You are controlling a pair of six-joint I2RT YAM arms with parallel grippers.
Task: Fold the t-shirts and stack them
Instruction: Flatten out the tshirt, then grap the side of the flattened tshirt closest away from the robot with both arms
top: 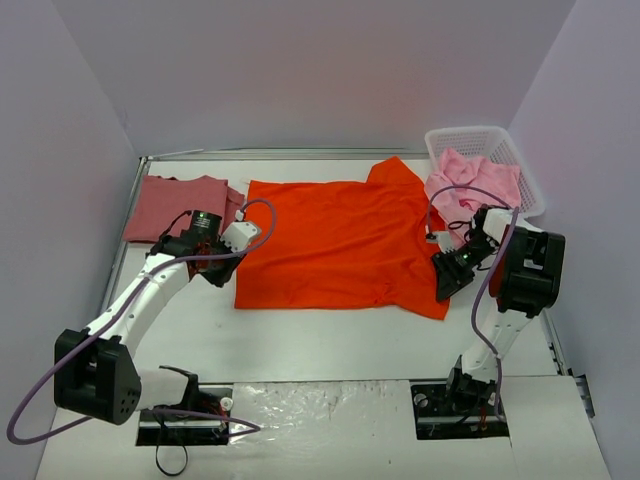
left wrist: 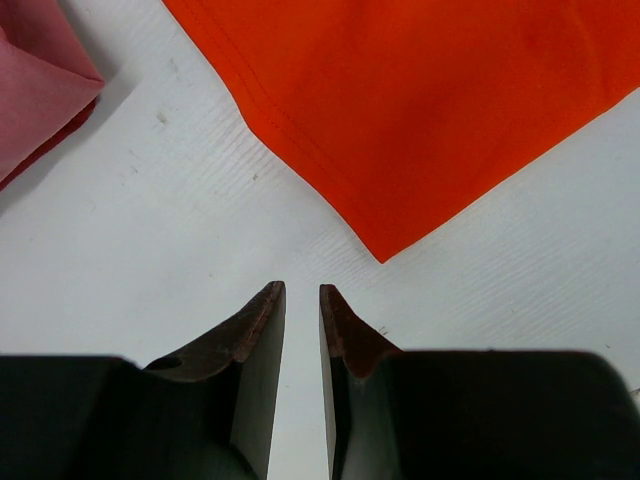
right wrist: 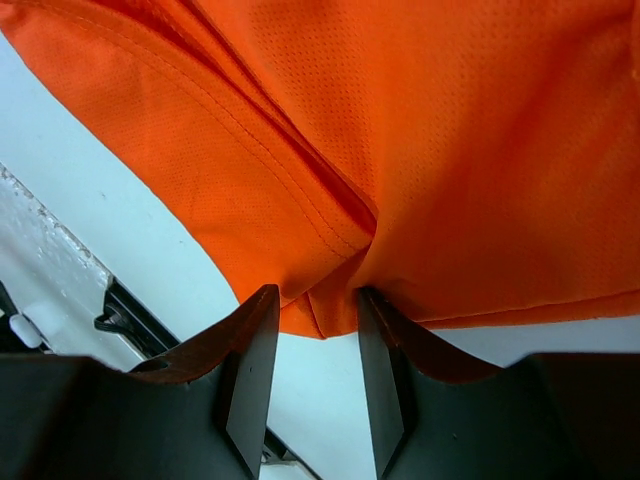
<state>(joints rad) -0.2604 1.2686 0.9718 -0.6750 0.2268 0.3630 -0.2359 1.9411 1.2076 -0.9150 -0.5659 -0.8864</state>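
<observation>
Orange shirt is spread flat mid-surface. Its near right edge is puckered, not pinched, at the parted fingers of the right tool. Left tool is held narrow with nothing between, over bare surface just short of a left corner of the shirt. Rose shirt is laid folded at far left; pink shirts are heaped in the basket at far right.

Left arm and right arm: white links, black joints, purple cables. Left hand and right hand each have 2 black fingers with rust-brown tips.
</observation>
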